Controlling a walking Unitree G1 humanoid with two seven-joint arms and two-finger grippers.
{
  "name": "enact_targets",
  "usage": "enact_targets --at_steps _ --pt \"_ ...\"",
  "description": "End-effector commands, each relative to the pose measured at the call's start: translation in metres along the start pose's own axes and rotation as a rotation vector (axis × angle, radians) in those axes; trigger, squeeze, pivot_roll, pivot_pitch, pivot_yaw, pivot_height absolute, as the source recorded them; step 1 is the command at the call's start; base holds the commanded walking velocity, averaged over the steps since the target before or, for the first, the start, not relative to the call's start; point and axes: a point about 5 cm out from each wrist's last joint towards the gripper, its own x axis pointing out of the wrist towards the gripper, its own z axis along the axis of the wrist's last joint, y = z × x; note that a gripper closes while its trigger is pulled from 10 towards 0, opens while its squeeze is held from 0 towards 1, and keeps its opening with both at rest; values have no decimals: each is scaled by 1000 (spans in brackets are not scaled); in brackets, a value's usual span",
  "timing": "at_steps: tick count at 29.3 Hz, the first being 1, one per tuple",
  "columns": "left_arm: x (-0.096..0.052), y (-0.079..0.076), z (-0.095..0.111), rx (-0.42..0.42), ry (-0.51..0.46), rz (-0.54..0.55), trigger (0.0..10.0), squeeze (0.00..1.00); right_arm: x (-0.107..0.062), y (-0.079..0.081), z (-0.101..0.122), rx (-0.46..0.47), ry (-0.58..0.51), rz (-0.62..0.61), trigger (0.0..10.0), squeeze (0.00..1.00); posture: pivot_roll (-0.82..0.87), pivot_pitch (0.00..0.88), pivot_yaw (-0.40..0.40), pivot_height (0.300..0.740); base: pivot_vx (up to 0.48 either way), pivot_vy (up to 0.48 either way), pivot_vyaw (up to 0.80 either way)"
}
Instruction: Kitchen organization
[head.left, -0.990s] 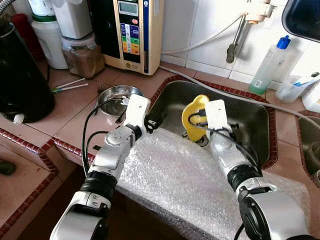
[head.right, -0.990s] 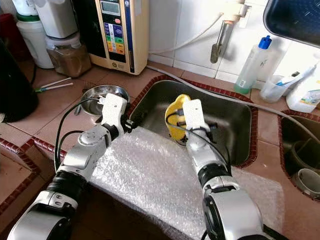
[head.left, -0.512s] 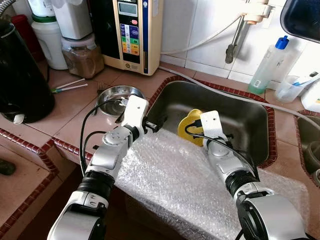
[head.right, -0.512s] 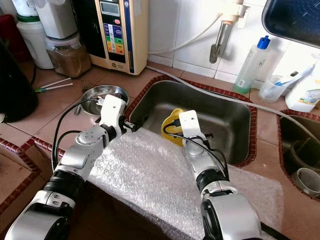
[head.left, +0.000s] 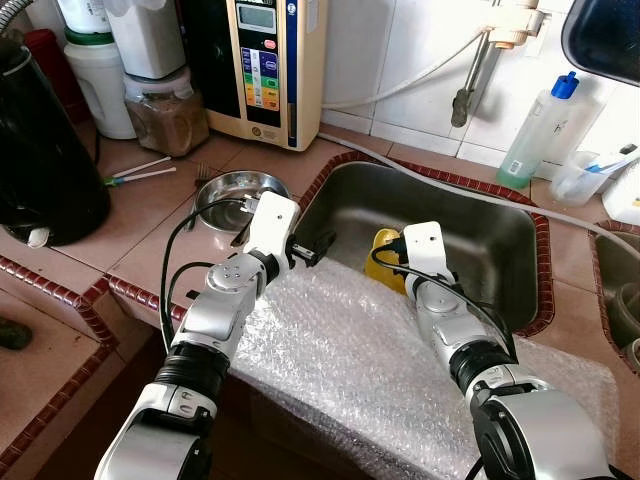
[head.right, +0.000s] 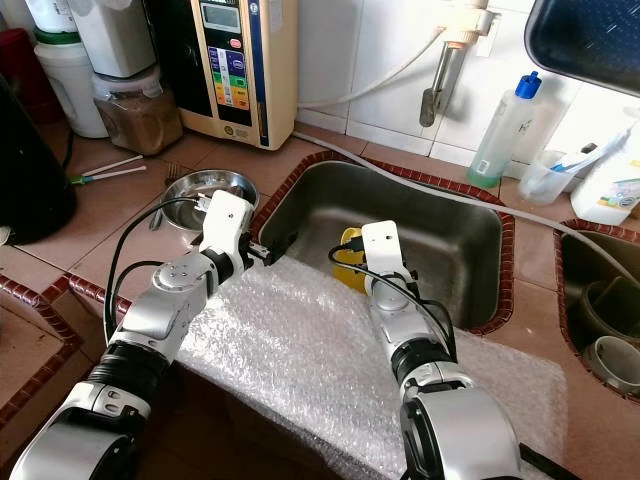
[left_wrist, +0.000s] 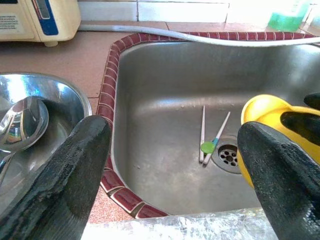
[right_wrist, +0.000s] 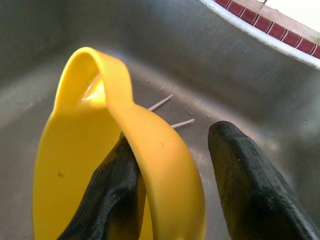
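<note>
A yellow plastic cup (head.left: 382, 256) is low in the steel sink (head.left: 480, 215), close to its near wall. My right gripper (right_wrist: 172, 135) is open around the cup's rim (right_wrist: 150, 150), one black finger inside the cup and the other outside it. My left gripper (left_wrist: 175, 132) is open with nothing between its fingers; it hovers at the sink's left corner, by the edge of the bubble wrap (head.left: 340, 350). A chopstick (left_wrist: 202, 131) and a green-tipped stick lie by the drain (left_wrist: 228, 156).
A steel bowl (head.left: 235, 190) holding a spoon (left_wrist: 25, 117) sits on the tiled counter left of the sink. Behind stand a beige water unit (head.left: 265, 65), a jar (head.left: 165, 110) and a black appliance (head.left: 40, 160). A faucet (head.left: 468, 90) and a blue-capped bottle (head.left: 540, 130) are at the back.
My right gripper has come down and back toward the sink's near wall, carrying the yellow cup lower into the basin. The left arm has barely moved.
</note>
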Motion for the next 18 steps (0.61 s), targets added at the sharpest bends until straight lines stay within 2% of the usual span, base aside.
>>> enact_targets --at_steps 1,7,8,10,11,13,16,18 --pt "-1 -1 1 12 3 -6 10000 1000 0 2 -1 40 14 7 10000 1000 121 0 -59 740 0 0 0" --pt "-1 1 2 15 1 3 10000 1000 -1 11 3 90 2 60 10000 1000 122 0 -58 740 0 0 0" --pt "0 0 2 16 1 3 10000 1000 -2 21 9 174 -27 141 10000 1000 121 0 -57 740 0 0 0" --pt "0 0 3 16 1 2 10000 1000 -3 29 13 226 -41 212 10000 1000 118 0 -56 740 0 0 0" --pt "0 0 3 16 1 2 10000 1000 -3 29 13 226 -41 212 10000 1000 118 0 -56 740 0 0 0" --pt "1 -2 1 14 3 3 10000 1000 -3 34 14 314 -18 263 10000 1000 117 0 -58 740 0 0 0" --pt "1 -3 1 12 4 1 10000 1000 -3 37 14 357 1 308 10000 1000 118 0 -59 740 0 0 0" --pt "0 -3 1 12 4 3 10000 1000 -4 39 16 457 2 358 10000 1000 118 0 -60 740 0 0 0"
